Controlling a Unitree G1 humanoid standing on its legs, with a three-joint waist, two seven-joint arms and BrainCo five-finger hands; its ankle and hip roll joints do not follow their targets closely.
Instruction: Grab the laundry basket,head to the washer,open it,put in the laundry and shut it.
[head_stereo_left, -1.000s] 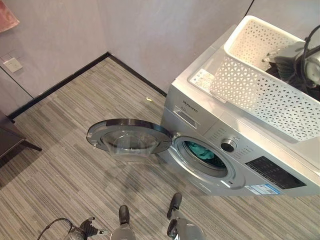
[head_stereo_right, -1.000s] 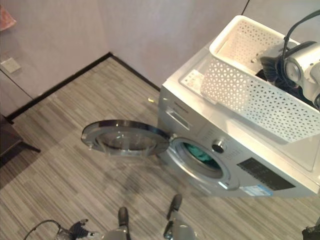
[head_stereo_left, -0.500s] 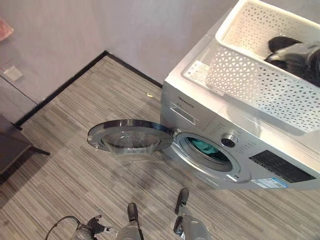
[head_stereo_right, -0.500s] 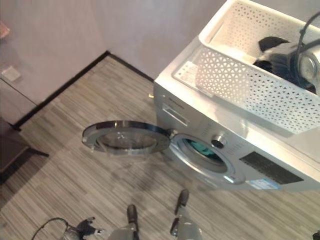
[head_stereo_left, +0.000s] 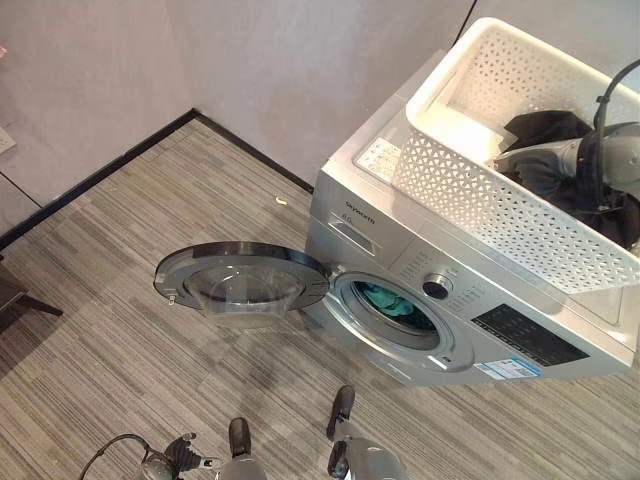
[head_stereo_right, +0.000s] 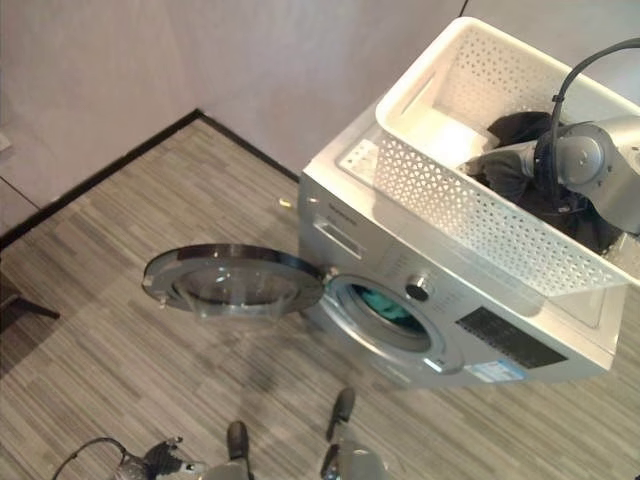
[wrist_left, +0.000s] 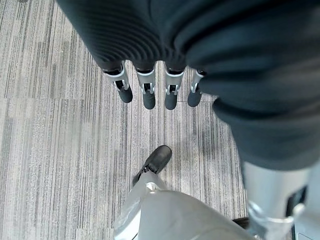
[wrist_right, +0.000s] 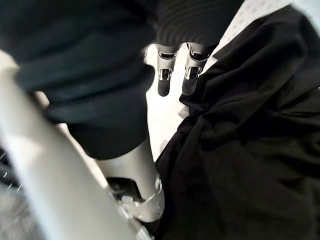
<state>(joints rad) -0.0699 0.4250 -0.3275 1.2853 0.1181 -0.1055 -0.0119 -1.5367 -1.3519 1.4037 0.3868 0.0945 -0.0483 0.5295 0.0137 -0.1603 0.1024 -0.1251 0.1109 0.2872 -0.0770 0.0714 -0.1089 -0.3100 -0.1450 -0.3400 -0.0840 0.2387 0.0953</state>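
— Two hands on my feed; start from the left?

— My left hand (wrist_left: 150, 85) hangs over the striped floor (head_stereo_left: 100, 330), fingers straight and relaxed, holding nothing. Next comes the washer door (head_stereo_left: 242, 280), swung wide open and standing upright above the floor. Right of it sits the silver washer (head_stereo_left: 400, 250), with teal cloth (head_stereo_left: 385, 300) visible inside the drum.

— Any writing I can use?

— I see a small logo on the drawer panel and a blue label (head_stereo_left: 508, 368) at the front's lower right, both too small for me to read.

— And the basket?

— My white laundry basket (head_stereo_left: 480, 195) rests on top of the washer with black laundry (wrist_right: 250, 150) inside. My right hand (wrist_right: 180, 75) is in the basket beside that cloth, fingers straight, touching the dark fabric's edge without gripping it.
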